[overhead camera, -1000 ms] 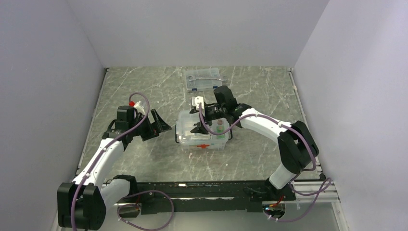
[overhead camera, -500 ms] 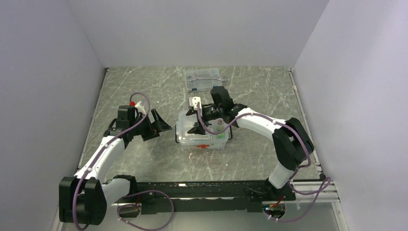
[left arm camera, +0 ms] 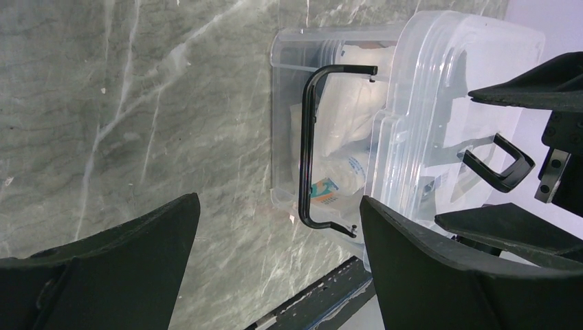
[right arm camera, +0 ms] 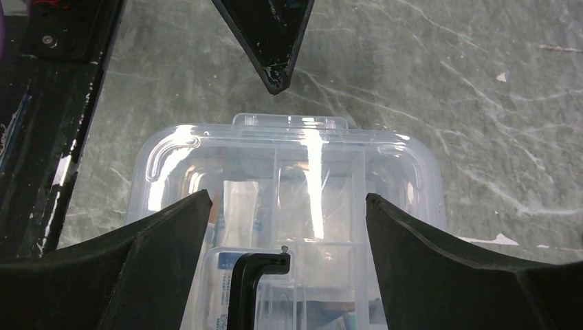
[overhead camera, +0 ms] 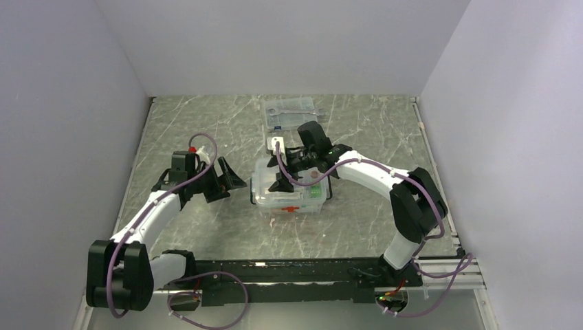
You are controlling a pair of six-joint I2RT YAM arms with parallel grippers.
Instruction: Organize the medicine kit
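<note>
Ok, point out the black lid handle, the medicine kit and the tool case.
black lid handle [left arm camera: 304, 151]: left wrist view, on its long bar.
medicine kit [overhead camera: 271, 199]: top view, near wall, left part.
tool case [overhead camera: 292, 113]: top view, middle of lid.

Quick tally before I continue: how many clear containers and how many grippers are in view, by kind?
Medicine kit: 1
Flat clear case: 1
Grippers, both open: 2 (left gripper, right gripper)
Total: 4

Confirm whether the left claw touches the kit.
Apart. In the top view a strip of bare table separates the left claw from the kit; the right wrist view shows the same gap at one fingertip.
</note>
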